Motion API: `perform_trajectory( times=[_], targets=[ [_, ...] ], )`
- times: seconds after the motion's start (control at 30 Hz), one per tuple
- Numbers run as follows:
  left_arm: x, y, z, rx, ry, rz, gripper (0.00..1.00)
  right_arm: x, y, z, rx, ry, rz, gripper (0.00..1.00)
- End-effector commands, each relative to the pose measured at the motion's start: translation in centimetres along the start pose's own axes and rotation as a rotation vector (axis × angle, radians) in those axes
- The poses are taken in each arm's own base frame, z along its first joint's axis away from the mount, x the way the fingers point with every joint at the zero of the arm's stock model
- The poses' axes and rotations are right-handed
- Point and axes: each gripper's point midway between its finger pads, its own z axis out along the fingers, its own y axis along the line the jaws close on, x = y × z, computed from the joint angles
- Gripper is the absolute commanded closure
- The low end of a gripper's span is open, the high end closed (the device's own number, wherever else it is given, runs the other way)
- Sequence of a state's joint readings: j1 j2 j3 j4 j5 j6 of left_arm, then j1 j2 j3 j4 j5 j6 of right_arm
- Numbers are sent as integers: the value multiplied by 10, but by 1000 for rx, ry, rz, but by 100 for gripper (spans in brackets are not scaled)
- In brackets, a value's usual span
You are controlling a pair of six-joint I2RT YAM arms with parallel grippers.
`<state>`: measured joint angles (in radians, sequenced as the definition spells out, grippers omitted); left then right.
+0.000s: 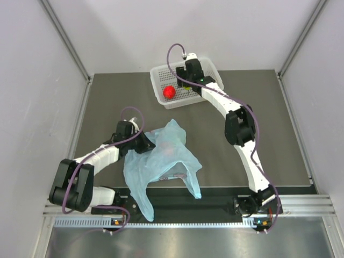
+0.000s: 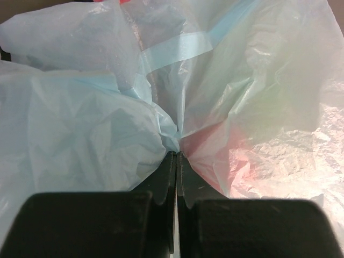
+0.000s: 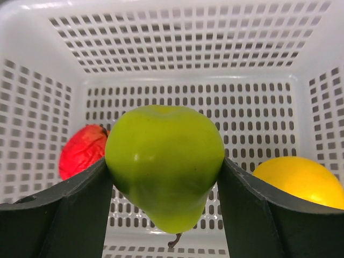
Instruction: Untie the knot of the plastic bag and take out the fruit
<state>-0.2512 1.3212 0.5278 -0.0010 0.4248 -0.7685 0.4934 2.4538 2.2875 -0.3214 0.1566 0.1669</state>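
Pinches the bag (image 1: 161, 156) shut in the left gripper (image 2: 176, 156), near the middle of the table. Holds a green fruit (image 3: 161, 140) tight in the right gripper (image 3: 164, 166), in the basket (image 3: 172, 32) at the back edge.

White walls (image 1: 32, 80) w/ grey corner struts (image 1: 65, 37) around dark matte tabletop (image 1: 279, 123), alu rail (image 1: 301, 201) at near edge.

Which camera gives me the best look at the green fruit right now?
Right wrist: the green fruit fills the frame, clamped between the right gripper's fingers over the basket. Top external hides most of it under that gripper; only the red fruit and a bit of the green one show there. Left wrist shows the bag, not this fruit.
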Motion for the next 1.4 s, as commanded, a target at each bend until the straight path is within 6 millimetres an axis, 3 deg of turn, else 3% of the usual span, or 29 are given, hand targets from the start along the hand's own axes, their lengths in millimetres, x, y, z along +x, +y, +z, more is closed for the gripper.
perform_trajectory(
  times=[0.0, 0.1, 0.3, 0.43, 0.67, 0.7, 0.87, 0.9, 0.97, 1.0, 1.03, 1.07, 1.1, 1.13, 1.17, 1.2, 1.23, 1.27, 1.3, 1.33, 1.37],
  targets=[
    [-15, -24, -2, 69, -37, 26, 100, -18, -3, 2, -27, -34, 13, 82],
    [-16, -25, -2, 73, -39, 23, 100, -7, -2, 7, -53, -7, 13, 78],
    [-17, -27, -1, 75, -37, 22, 100, 0, -1, 13, -84, 18, 21, 55],
    [-17, -27, -2, 77, -39, 20, 100, -2, -1, 10, -106, 23, 32, 45],
    [-17, -27, -1, 76, -35, 15, 100, -39, 4, -20, -143, -24, 21, 14],
    [-17, -27, -1, 77, -38, 16, 100, -54, 4, -31, -147, -52, 18, 12],
    [-18, -27, 0, 77, -38, 15, 100, -79, 5, -63, -159, -93, 2, 4],
    [-18, -27, 0, 77, -38, 16, 100, -95, 5, -81, -163, -122, 4, 4],
    [-19, -28, 1, 79, -38, 11, 100, -95, 7, -97, -182, -116, 2, 3],
    [-18, -29, 1, 82, -35, 8, 100, -121, 10, -130, -206, -173, 5, 4],
    [-19, -30, 1, 86, -37, 10, 100, -103, 15, -135, -245, -146, 0, 4],
    [-19, -31, 2, 91, -37, 7, 100, -103, 17, -150, -265, -156, 3, 7],
    [-19, -30, 2, 91, -34, 5, 100, -126, 22, -195, -298, -227, -2, 8],
    [-18, -31, 2, 93, -31, 6, 100, -95, 27, -199, -341, -183, -7, 12],
    [-18, -32, 3, 95, -33, 4, 100, -88, 31, -217, -373, -180, -18, 15],
    [-18, -32, 3, 97, -31, 4, 100, -97, 40, -258, -421, -230, -37, 19],
    [-17, -31, 3, 98, -27, 3, 100, -59, 48, -265, -473, -158, -50, 22],
    [-16, -32, 3, 101, -27, 5, 100, -45, 54, -281, -506, -146, -82, 29],
    [-15, -32, 3, 103, -21, 5, 100, -44, 71, -321, -571, -188, -119, 32],
    [-15, -33, 4, 103, -19, 7, 100, -6, 75, -326, -593, -125, -135, 34],
    [-13, -32, 4, 103, -15, 6, 100, 9, 83, -342, -630, -109, -155, 40]
  ],
)
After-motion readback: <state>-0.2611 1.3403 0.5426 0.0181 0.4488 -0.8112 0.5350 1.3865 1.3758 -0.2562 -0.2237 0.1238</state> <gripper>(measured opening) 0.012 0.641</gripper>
